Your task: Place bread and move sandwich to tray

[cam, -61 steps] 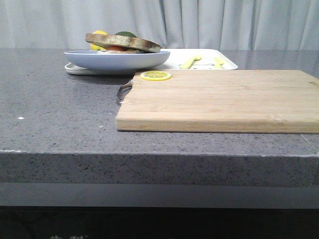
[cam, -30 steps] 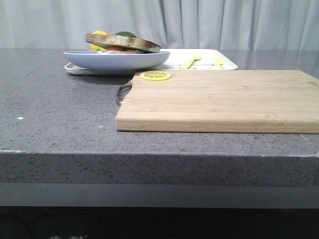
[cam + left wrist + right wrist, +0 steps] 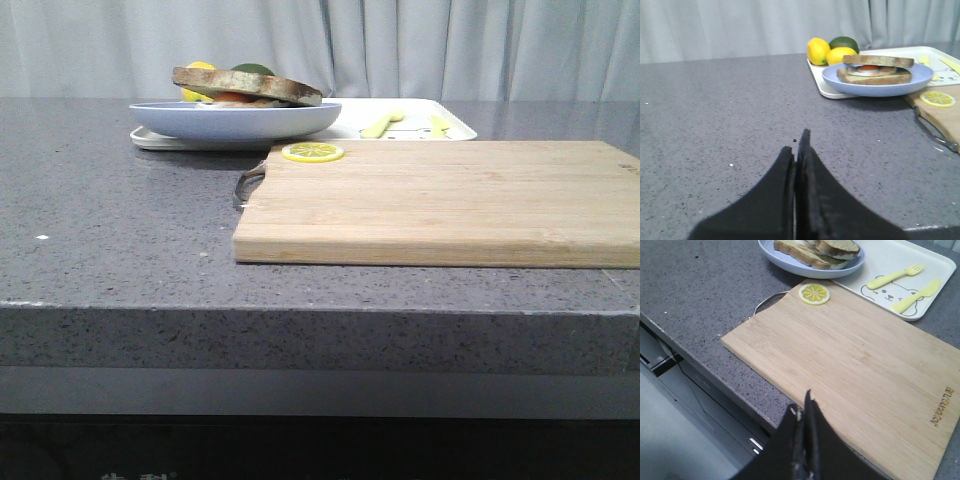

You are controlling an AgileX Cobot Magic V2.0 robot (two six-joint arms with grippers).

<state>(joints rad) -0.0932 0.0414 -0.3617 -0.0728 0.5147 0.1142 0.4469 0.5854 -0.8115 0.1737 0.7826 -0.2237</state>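
The sandwich [image 3: 248,88], two brown-crusted slices with egg filling, lies on the round pale blue plate [image 3: 235,120], which rests on the left end of the white tray [image 3: 455,128]. It also shows in the left wrist view [image 3: 876,69] and the right wrist view [image 3: 817,251]. No separate loose slice of bread is in view. My left gripper [image 3: 797,145] is shut and empty above the grey counter, well short of the plate [image 3: 877,87]. My right gripper [image 3: 804,405] is shut and empty over the near edge of the cutting board [image 3: 860,370]. Neither gripper shows in the front view.
A light wooden cutting board [image 3: 440,200] with a metal handle lies in front of the tray, a lemon slice [image 3: 312,152] on its far left corner. Yellow fork [image 3: 895,276] and knife [image 3: 917,295] lie on the tray. Lemons [image 3: 819,50] and a green fruit [image 3: 844,43] sit behind the plate.
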